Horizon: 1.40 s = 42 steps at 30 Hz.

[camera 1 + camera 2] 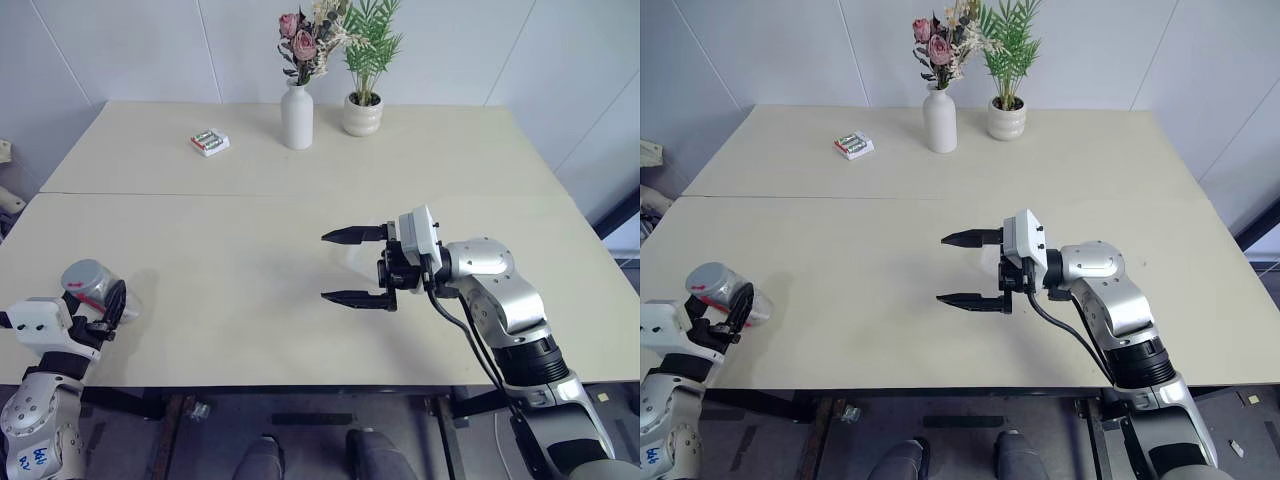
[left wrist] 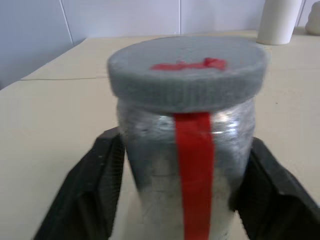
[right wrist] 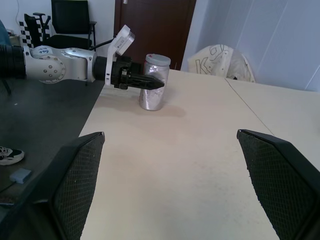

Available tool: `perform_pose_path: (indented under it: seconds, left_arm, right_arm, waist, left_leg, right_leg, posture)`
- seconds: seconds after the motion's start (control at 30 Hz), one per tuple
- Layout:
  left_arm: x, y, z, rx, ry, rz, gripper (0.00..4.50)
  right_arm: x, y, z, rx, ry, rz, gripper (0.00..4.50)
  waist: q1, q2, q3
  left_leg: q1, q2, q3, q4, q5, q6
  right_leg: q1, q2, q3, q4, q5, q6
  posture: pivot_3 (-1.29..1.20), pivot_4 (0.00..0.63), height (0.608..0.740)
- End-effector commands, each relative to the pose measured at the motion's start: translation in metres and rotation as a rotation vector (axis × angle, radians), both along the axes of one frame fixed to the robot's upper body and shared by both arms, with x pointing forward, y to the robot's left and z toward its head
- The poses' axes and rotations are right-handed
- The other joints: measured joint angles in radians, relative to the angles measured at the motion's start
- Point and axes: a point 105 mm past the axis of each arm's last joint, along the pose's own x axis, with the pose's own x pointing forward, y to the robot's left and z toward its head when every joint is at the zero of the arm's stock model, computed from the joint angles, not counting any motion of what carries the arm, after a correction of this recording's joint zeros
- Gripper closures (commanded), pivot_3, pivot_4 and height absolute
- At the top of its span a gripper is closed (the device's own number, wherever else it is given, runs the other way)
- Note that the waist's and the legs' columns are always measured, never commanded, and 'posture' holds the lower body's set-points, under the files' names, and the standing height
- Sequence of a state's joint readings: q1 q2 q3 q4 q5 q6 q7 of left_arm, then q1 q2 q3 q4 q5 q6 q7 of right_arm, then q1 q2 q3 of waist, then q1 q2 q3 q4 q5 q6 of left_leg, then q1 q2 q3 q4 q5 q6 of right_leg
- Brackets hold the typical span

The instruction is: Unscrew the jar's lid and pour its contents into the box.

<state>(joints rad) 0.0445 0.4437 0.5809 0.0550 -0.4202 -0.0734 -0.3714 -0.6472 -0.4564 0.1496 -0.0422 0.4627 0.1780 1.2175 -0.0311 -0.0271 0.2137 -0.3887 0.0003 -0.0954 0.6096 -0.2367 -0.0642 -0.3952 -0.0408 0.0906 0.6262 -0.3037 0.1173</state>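
The jar (image 1: 88, 285) is a silvery cylinder with a red stripe, standing upright near the table's front left corner. Its grey lid (image 2: 185, 70) sits on top with a red mark across it. My left gripper (image 1: 97, 302) is shut on the jar's body below the lid, one black finger (image 2: 92, 185) pressed on each side. The right wrist view shows the same grip on the jar (image 3: 154, 87) from across the table. My right gripper (image 1: 325, 267) hovers over the table's middle, pointing left toward the jar, open with nothing between its fingers. The box is on the table, partly hidden beneath my right gripper.
At the table's far side stand a white vase (image 1: 297, 116) with flowers and a small potted plant (image 1: 363, 113). A white-and-red battery pack (image 1: 209, 142) lies to their left. The jar is close to the table's front edge (image 1: 250, 385).
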Motion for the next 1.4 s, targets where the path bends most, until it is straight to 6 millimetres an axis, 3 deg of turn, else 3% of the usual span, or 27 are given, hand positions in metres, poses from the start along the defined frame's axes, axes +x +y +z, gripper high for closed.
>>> perform_pose_path:
  seconds: [0.03,0.13,0.3,0.43,0.6,0.87,1.1,1.2,1.4]
  left_arm:
    - [-0.002,0.003,0.010,0.049,-0.028,0.009,2.41]
    - [-0.003,-0.001,0.011,0.043,-0.043,-0.004,2.41]
    - [-0.001,-0.051,0.039,0.091,-0.101,-0.292,2.41]
    - [0.005,-0.096,0.055,0.124,-0.071,-0.578,2.41]
    - [0.014,-0.144,0.059,0.168,-0.013,-0.888,2.41]
    - [0.034,-0.196,0.062,0.212,-0.016,-1.166,2.41]
    - [0.044,-0.215,0.057,0.228,-0.008,-1.263,2.41]
    - [0.046,-0.221,0.054,0.241,0.000,-1.291,2.41]
    - [0.053,-0.235,0.052,0.270,0.014,-1.342,2.41]
  right_arm:
    - [-0.006,0.001,0.011,0.034,-0.048,0.014,0.00]
    - [-0.006,0.002,0.010,0.039,-0.049,0.012,0.00]
    - [-0.007,0.002,0.016,0.070,-0.041,-0.014,0.00]
    - [-0.009,0.000,0.032,0.119,-0.005,-0.041,0.00]
    - [-0.019,0.009,0.050,0.158,0.029,-0.051,0.00]
    - [-0.021,0.016,0.055,0.128,0.040,-0.136,0.00]
    - [-0.015,0.017,0.055,0.110,0.040,-0.242,0.00]
    - [-0.014,0.018,0.053,0.105,0.060,-0.269,0.00]
    - [-0.006,0.027,0.050,0.082,0.121,-0.338,0.00]
  waist:
    - [0.000,0.000,0.000]
    - [0.000,0.000,0.000]
    - [0.002,0.000,0.000]
    - [0.002,0.001,0.000]
    - [0.002,0.001,0.001]
    - [0.001,0.001,0.001]
    - [-0.001,0.001,0.001]
    - [0.000,0.001,0.001]
    - [0.000,0.001,0.001]
  left_leg:
    - [0.000,0.000,0.000,0.000,0.000,0.000]
    - [0.000,0.000,0.000,0.000,0.000,0.000]
    - [-0.001,0.000,0.000,0.000,0.000,0.000]
    - [-0.001,0.000,-0.001,0.000,0.000,0.000]
    - [-0.001,0.000,-0.001,-0.001,0.000,0.000]
    - [-0.002,0.000,-0.001,-0.005,0.000,-0.001]
    - [-0.005,0.000,-0.001,-0.005,0.000,-0.001]
    - [-0.016,0.000,-0.002,0.000,0.000,-0.001]
    - [-0.017,-0.003,-0.002,0.003,0.003,-0.001]
  right_leg:
    - [0.000,0.000,0.000,0.000,0.000,0.000]
    - [0.000,0.000,0.000,0.000,0.000,0.000]
    - [0.000,-0.001,-0.001,0.000,0.000,0.000]
    - [0.000,-0.001,-0.001,0.000,-0.001,-0.001]
    - [0.000,-0.001,-0.001,0.000,-0.001,-0.002]
    - [-0.004,0.001,-0.001,0.000,-0.001,-0.002]
    - [-0.008,0.001,-0.001,0.001,-0.001,-0.001]
    - [-0.019,0.001,-0.001,0.006,-0.001,-0.001]
    - [-0.019,0.000,-0.001,0.010,0.000,0.001]
  posture:
    - [0.00,0.150,0.740]
    - [0.00,0.150,0.740]
    - [0.00,0.150,0.740]
    - [0.00,0.150,0.740]
    - [0.00,0.150,0.740]
    - [0.00,0.150,0.740]
    - [0.00,0.150,0.740]
    - [0.00,0.150,0.740]
    - [0.00,0.150,0.740]
